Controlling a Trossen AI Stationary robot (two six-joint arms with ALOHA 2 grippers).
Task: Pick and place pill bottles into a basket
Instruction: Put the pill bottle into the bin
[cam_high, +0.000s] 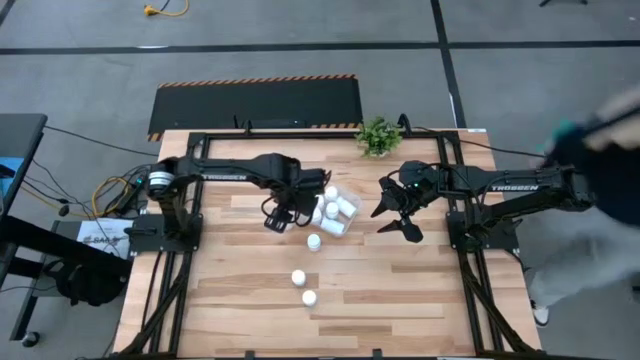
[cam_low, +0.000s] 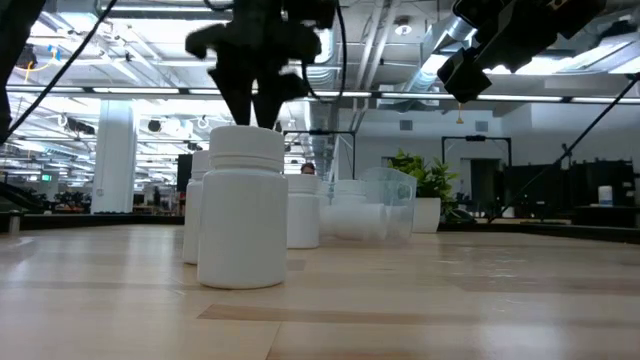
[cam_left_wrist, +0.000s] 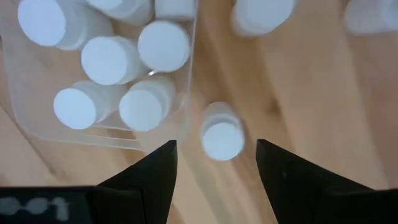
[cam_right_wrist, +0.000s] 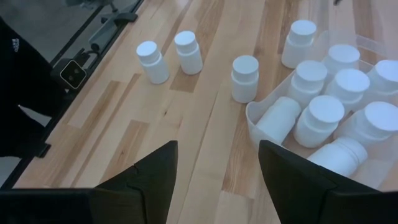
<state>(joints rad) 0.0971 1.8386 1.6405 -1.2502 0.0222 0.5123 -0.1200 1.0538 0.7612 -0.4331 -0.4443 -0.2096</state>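
Observation:
The basket (cam_high: 343, 222) is a clear tub in the middle of the table, with several white pill bottles (cam_right_wrist: 326, 115) inside it, most of them upright. One loose bottle (cam_high: 314, 242) stands on the wood just outside the basket's near left corner. Two more (cam_high: 298, 277) (cam_high: 309, 298) stand nearer the front edge. My left gripper (cam_high: 280, 220) hangs open above the table, left of the basket, and points down. In its wrist view the nearest loose bottle (cam_left_wrist: 222, 134) shows below and beyond the fingertips, untouched. My right gripper (cam_high: 397, 215) stays open in the air to the right of the basket.
A small green potted plant (cam_high: 377, 137) stands at the table's far edge behind the basket. A person (cam_high: 600, 150) is at the right side of the table, beyond my right arm. Bare wood lies toward the near edge (cam_high: 400, 320).

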